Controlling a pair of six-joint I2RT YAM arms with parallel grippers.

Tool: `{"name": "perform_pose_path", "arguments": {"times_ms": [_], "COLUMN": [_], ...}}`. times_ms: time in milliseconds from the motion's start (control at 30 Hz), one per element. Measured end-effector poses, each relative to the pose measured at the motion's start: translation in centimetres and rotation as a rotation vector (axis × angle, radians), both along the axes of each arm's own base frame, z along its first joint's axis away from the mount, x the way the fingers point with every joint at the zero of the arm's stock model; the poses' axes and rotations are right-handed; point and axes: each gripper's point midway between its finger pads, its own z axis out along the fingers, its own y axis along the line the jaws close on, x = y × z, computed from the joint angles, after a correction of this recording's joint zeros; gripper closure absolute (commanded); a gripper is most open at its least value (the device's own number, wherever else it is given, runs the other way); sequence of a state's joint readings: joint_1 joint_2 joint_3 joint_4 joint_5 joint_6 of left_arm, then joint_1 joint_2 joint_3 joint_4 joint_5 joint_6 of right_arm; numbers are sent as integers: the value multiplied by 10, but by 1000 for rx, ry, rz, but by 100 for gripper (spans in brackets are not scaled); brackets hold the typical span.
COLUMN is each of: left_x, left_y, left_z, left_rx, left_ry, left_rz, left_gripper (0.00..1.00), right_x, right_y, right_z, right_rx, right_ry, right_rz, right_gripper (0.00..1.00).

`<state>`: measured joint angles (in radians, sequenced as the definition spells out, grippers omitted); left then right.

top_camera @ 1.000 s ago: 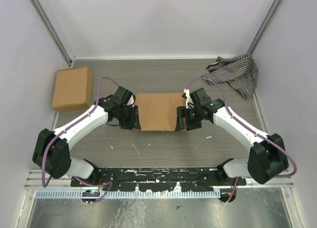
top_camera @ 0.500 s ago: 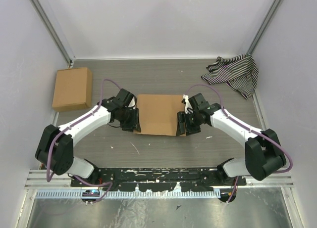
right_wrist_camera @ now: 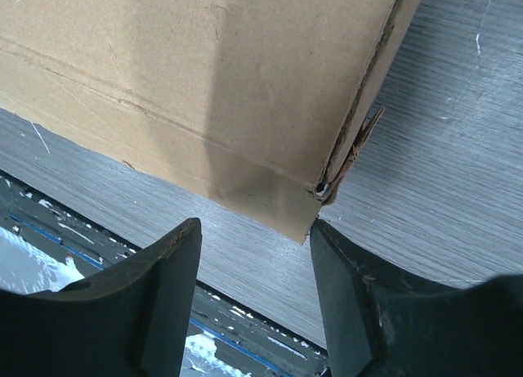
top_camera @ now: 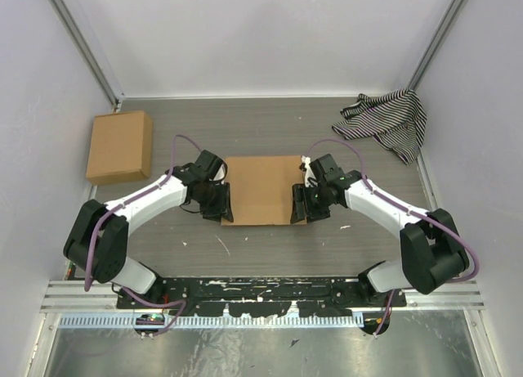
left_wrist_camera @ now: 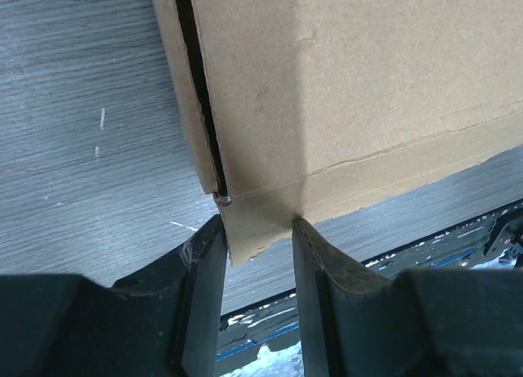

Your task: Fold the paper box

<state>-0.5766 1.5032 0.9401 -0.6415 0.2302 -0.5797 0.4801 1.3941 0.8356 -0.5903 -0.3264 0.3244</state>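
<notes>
Cut off and covered parts
Ahead of the left gripper (left_wrist_camera: 257, 230) and the right gripper (right_wrist_camera: 255, 230), the paper box (left_wrist_camera: 343, 83) runs off each wrist view's top edge; from above, both wrists hide how the jaws meet its side edges.

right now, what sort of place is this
Probably a robot test cell: plain white walls enclose a grey table, with a left arm and right arm bolted to its near-edge rail.

Left arm (top_camera: 151, 199): white shells on the long links, black housings at every joint.
Right arm (top_camera: 380, 207): same white links and black joints.
Cables (top_camera: 181, 136): purple, one looping along each arm.
Fingers (left_wrist_camera: 200, 303): matte black, thick, tapering to blunt, slightly scuffed tips.
</notes>
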Motion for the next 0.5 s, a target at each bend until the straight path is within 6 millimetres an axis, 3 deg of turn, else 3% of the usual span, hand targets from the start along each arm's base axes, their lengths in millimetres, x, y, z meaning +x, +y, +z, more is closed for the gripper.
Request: {"name": "perform_pose_path", "arguments": {"times_ms": [300,500], "left_x": [3,30], "left_y": [-2,-9], "left_z": [13,49], "left_rx": [-14,-27], "left_ry": [-16,-80], "left_rz": [4,20], "left_gripper": [57,57], "right_x": [5,33], "right_y": [0,-4], "right_z": [14,47], "right_rx": [7,29], "right_ry": [-7,-66], "right_rz": [-16,-59], "right_gripper": [42,42]}}
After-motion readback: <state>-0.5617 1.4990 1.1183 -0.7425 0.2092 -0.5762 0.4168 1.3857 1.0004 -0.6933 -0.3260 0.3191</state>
